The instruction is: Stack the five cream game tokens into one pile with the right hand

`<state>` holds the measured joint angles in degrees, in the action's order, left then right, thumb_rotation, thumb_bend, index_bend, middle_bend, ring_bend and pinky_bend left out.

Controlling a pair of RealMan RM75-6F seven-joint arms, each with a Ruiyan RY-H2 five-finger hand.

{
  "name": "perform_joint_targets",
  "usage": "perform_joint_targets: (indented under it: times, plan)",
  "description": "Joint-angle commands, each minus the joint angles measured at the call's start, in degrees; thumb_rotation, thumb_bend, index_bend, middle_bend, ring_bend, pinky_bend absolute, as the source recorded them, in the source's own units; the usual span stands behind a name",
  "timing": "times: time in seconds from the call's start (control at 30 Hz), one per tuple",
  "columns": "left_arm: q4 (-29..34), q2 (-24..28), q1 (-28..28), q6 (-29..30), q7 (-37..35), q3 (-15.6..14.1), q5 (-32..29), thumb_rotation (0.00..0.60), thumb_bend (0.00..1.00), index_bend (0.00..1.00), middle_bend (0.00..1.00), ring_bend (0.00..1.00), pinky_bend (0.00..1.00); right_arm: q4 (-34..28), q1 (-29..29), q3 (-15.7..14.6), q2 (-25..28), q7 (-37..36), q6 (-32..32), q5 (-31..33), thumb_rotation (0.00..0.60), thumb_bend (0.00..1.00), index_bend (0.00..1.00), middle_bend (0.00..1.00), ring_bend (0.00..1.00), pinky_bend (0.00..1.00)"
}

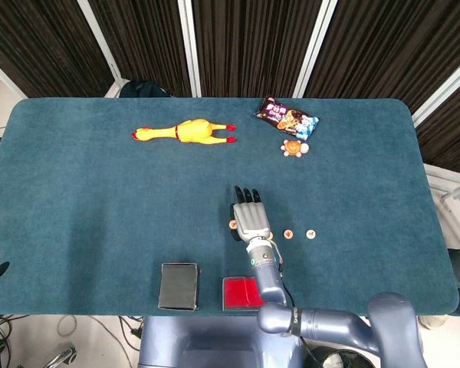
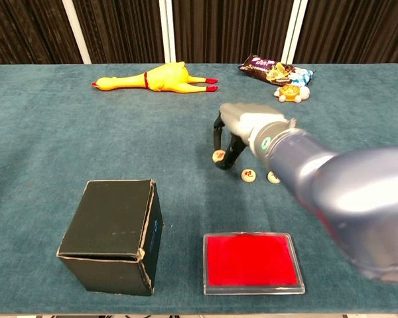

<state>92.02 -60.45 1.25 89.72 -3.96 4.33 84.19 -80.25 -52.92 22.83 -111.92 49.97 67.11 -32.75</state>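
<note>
The right hand (image 2: 242, 129) hangs fingers-down over the tokens; whether it pinches one cannot be told. One token (image 2: 218, 156) lies at its fingertips, two more (image 2: 248, 175) lie just right of it, apart and unstacked. Risk: lowered fingers may nudge loose tokens across the cloth. The black box (image 2: 113, 225) is closed; the red case (image 2: 251, 260) shows no contents.

The right hand (image 1: 251, 219) reaches out over the tabletop (image 1: 77, 192) from its near edge, palm down. Its dark fingers (image 2: 220, 136) curl downward. The grey arm slants back toward the robot.
</note>
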Motion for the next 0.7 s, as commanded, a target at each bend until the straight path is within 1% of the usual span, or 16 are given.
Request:
perform_joint_targets:
  times: [0.03,0.17,0.27,0.47,0.6,0.7]
  plan:
    - [0.09,-0.03,-0.04,0.1,0.16,-0.05,0.1,0.6,0.12,0.12,0.0,0.0,0.03,-7.75,1.82,-0.29,6.2,3.1,1.59,2.23,0.6,0.39,0.55,0.0,0.0,0.0]
    - [0.22,-0.1,-0.05,0.24,0.57,-0.11,0.3,0.6,0.12,0.12,0.0,0.0,0.03,-14.48,4.17,-2.13,11.46,3.62,2.87,2.93,0.6,0.39,0.55,0.0,0.0,0.0]
    - [0.31,-0.15,-0.09,0.34,0.88,-0.22,0.5,0.6,0.12,0.12,0.0,0.0,0.03,-17.65,5.91,-3.53,14.07,2.23,3.37,2.64,0.6,0.39,0.55,0.0,0.0,0.0]
    - [0.32,-0.22,-0.13,0.44,1.22,-0.25,0.53,0.6,0.12,0.12,0.0,0.0,0.03,-19.09,7.71,-6.58,16.53,0.39,3.49,1.49,0.6,0.39,0.55,0.0,0.0,0.0]
    - [0.26,-0.23,-0.12,0.34,1.26,-0.2,0.36,0.6,0.12,0.12,0.0,0.0,0.03,-18.75,8.17,-8.23,16.85,-0.28,3.36,0.77,0.6,0.39,0.55,0.0,0.0,0.0]
    - [0.21,-0.24,-0.11,0.33,1.25,-0.21,0.4,0.6,0.12,0.12,0.0,0.0,0.03,-17.63,8.24,-8.81,16.49,-0.93,3.2,0.58,0.6,0.39,0.55,0.0,0.0,0.0]
